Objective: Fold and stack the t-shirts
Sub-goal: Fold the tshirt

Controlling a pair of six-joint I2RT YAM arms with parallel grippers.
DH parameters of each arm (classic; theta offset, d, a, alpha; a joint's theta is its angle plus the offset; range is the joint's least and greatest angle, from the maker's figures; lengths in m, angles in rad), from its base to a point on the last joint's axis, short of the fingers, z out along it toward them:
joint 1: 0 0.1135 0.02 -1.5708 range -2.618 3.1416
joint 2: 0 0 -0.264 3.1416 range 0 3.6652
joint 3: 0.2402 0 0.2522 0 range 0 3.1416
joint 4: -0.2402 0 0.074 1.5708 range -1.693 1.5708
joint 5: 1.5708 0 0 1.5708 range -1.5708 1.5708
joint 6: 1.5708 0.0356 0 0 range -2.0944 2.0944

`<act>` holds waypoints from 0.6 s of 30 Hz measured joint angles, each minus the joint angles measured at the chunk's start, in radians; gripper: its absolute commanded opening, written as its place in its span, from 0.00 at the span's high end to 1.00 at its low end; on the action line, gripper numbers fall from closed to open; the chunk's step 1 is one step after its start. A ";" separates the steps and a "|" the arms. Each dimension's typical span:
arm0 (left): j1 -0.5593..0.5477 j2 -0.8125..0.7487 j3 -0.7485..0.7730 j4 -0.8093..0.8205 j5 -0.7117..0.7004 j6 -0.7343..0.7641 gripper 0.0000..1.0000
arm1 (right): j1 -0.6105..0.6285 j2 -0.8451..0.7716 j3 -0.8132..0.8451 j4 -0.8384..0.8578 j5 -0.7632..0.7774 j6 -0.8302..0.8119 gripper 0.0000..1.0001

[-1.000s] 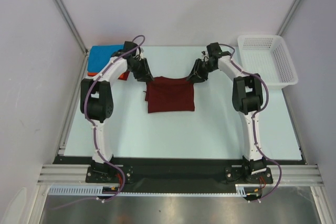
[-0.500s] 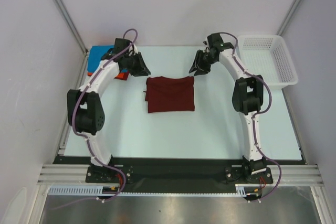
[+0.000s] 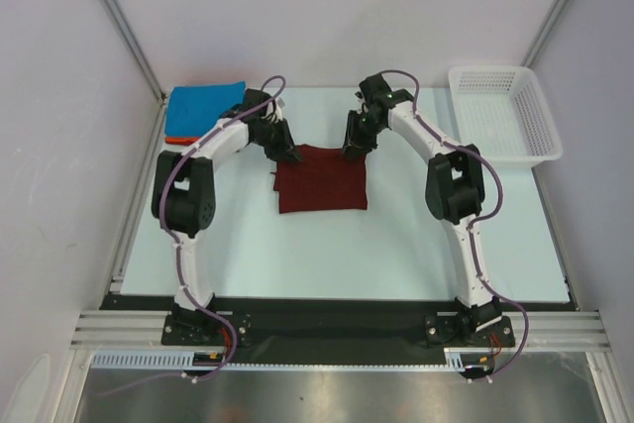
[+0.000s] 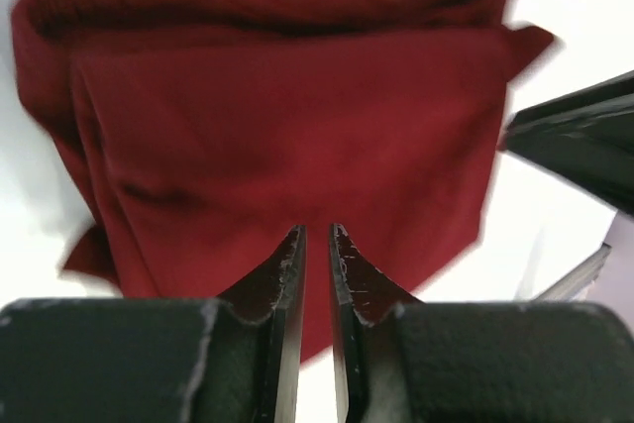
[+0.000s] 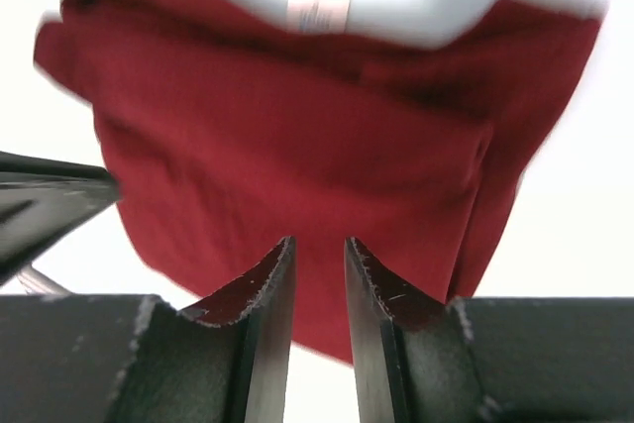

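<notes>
A dark maroon t-shirt (image 3: 322,183) lies folded into a rough square in the middle of the table. My left gripper (image 3: 293,155) hovers at its far left corner, and my right gripper (image 3: 349,152) at its far right corner. In the left wrist view the maroon t-shirt (image 4: 287,126) fills the frame beyond my left gripper (image 4: 317,237), whose jaws stand a narrow slit apart with nothing between them. In the right wrist view my right gripper (image 5: 319,245) is a little wider open above the same t-shirt (image 5: 297,136). A blue t-shirt (image 3: 203,106) lies on an orange-red one (image 3: 176,138) at the far left.
A white mesh basket (image 3: 500,111) stands at the far right corner of the table. The stacked t-shirts sit close behind the left arm. Grey walls and frame posts close the table in on the left, right and back.
Both grippers swung outward from the maroon t-shirt's far corners, then came back in over its far edge. The left jaws have narrowed. The shirt has stayed flat.
</notes>
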 measured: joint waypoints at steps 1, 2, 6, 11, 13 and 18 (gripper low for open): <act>0.002 0.030 0.016 0.002 0.002 0.003 0.81 | -0.006 0.019 0.018 0.011 0.001 0.002 0.69; 0.006 0.059 0.031 0.002 0.006 0.004 0.81 | -0.013 0.041 0.035 0.021 0.001 0.005 0.69; 0.026 0.136 0.084 -0.003 0.013 0.014 0.80 | -0.038 0.137 0.095 0.060 -0.003 0.020 0.69; 0.058 0.203 0.174 0.016 0.034 0.019 0.80 | -0.062 0.192 0.114 0.097 -0.024 0.043 0.68; 0.067 0.230 0.215 0.031 0.037 0.019 0.79 | -0.071 0.192 0.114 0.136 -0.025 0.055 0.67; 0.086 0.301 0.273 0.071 0.045 0.018 0.79 | -0.090 0.222 0.149 0.198 -0.048 0.092 0.64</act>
